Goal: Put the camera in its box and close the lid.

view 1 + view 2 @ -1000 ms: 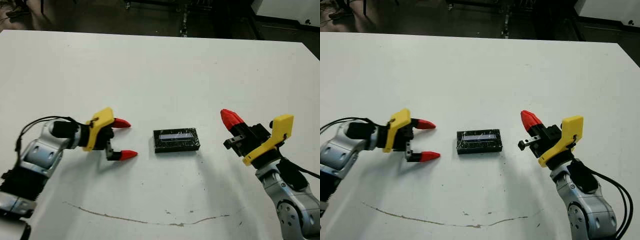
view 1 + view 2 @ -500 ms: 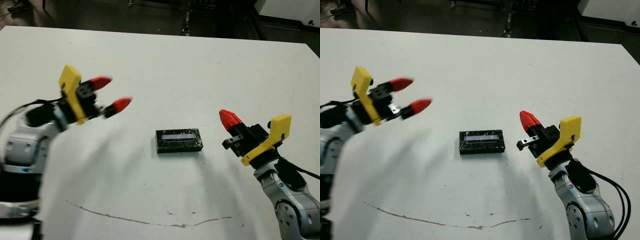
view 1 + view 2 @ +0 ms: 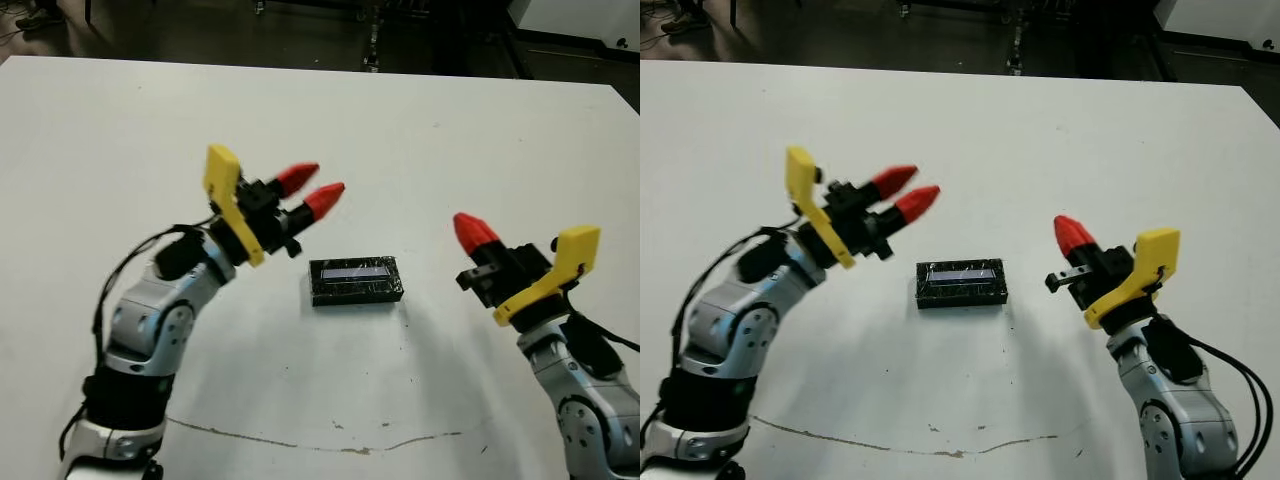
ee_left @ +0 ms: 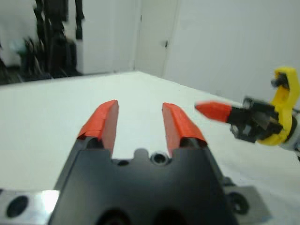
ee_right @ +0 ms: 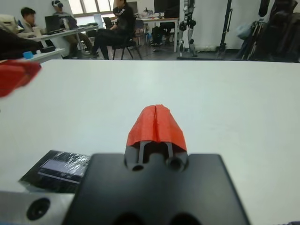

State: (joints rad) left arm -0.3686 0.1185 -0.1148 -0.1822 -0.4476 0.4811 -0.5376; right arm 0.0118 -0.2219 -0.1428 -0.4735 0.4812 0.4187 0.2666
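Left hand (image 3: 315,188) parted, lid (image 3: 355,281) label seemingly unreadable

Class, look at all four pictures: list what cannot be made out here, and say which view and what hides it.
- Camera: not seen in either eye view; only the closed box shows.
- Lid's near end: in the right wrist view, cut off behind the gripper's black body.
- Left gripper: in the right wrist view, a red blur cut by the picture's edge.

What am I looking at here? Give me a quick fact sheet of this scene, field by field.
Surface: white table
Object: closed black box with a pale strip, lying flat between the arms
Camera: not visible
Left end effector: open, raised, holding nothing
Right end effector: shut, holding nothing
Background: people seated at desks beyond the table
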